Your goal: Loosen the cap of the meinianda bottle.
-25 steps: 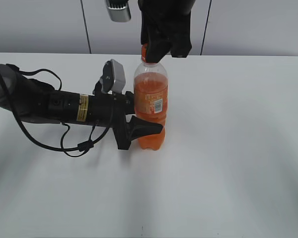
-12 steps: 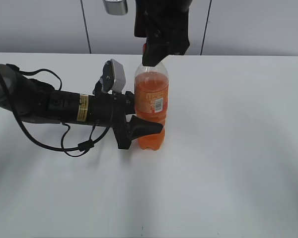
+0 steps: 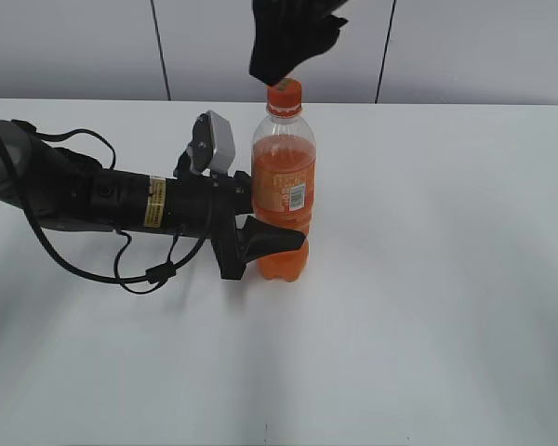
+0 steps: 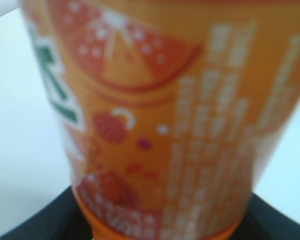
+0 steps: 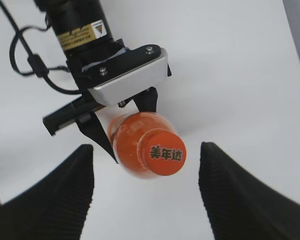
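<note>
1. Risen off the cap since the earlier frames: the black right gripper (image 3: 293,42) then sat down around the bottle's top; now it hangs just above it, released, its ribbed fingers (image 5: 55,195) spread wide on either side with nothing between them but air.
2. Small round orange plastic screw cap (image 3: 284,96), dark lettering on top (image 5: 165,153), sits on the neck directly below the right gripper, apart from both fingers.
3. Tall slim clear plastic bottle of orange soda (image 3: 283,190) stands upright, unshifted. Black left gripper (image 3: 260,243) reaches in from the side and is clenched on the bottle's ribbed lower body; the left wrist view is filled by the blurred orange label (image 4: 155,125).
4. Progress, as a judgement: a twist looks to have been given and let go. Cap still seated on the neck; whether it is actually loose cannot be told. Likely left: another grasp-and-turn, or the task is near done.
5. Surface: plain white tabletop (image 3: 428,307), matte, soft shadows, nothing else on it near either gripper.
6. Room: pale grey wall panels (image 3: 465,46) with dark vertical seams behind the right gripper.
</note>
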